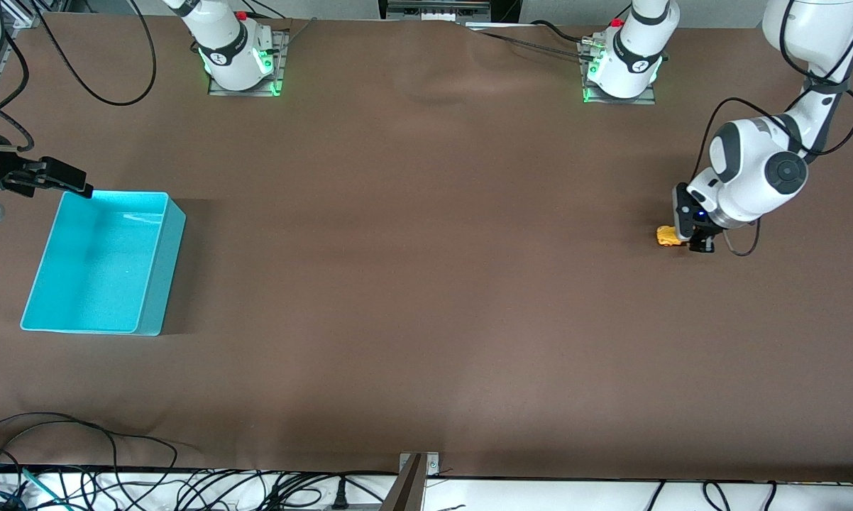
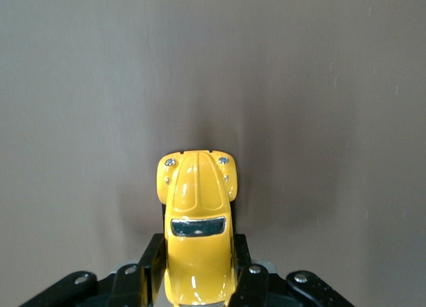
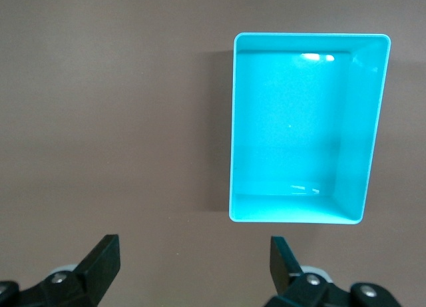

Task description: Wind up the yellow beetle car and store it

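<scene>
Front view: left gripper (image 1: 684, 240) pinching the car (image 1: 668, 236), probably touching the tabletop (image 1: 426, 284), well apart from bin (image 1: 100, 266). Right gripper (image 1: 72, 183) spread above bin's rim.

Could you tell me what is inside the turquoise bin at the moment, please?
Nothing shows inside the turquoise bin: its floor is bare. The yellow beetle car is clamped in the left gripper.

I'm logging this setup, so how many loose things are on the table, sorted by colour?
Yellow: 1, the toy car, held in the shut left gripper at the left arm's end of the table.
Turquoise: 1, the bin, with nothing in it, at the right arm's end, by the open right gripper.
Total: 2
</scene>
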You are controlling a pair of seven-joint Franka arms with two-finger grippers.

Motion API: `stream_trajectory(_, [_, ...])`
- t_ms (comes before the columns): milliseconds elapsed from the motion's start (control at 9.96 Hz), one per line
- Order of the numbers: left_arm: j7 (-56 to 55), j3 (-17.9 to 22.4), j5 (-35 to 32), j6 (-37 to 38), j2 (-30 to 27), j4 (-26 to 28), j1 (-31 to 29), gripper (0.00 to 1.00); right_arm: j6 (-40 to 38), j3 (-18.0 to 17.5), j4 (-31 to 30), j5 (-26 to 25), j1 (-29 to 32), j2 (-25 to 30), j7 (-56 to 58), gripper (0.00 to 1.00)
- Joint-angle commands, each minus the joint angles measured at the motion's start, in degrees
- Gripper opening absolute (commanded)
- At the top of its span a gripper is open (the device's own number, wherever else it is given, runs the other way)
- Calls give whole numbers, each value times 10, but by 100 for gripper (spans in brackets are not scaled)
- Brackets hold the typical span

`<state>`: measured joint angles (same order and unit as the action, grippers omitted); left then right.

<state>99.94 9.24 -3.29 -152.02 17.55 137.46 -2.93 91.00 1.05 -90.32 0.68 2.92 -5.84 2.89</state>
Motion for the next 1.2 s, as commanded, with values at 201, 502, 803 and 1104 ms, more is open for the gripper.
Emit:
stream_trajectory(201, [-5,13,-11,-23,51,-13,-2,0,-1,-2,15,-1,2,-10,5,100])
stream_trajectory(502, [-19,12,-11,-17,36,-15,-1,100,1,-2,16,0,3,-14,9,100])
stream_trajectory(803, [-19,12,-12,5,23,-27,1,100,0,-1,16,2,2,-14,8,100])
stream_trajectory(1104, [-26,12,-10,6,18,-27,4,100,-1,-1,16,2,2,-14,9,100])
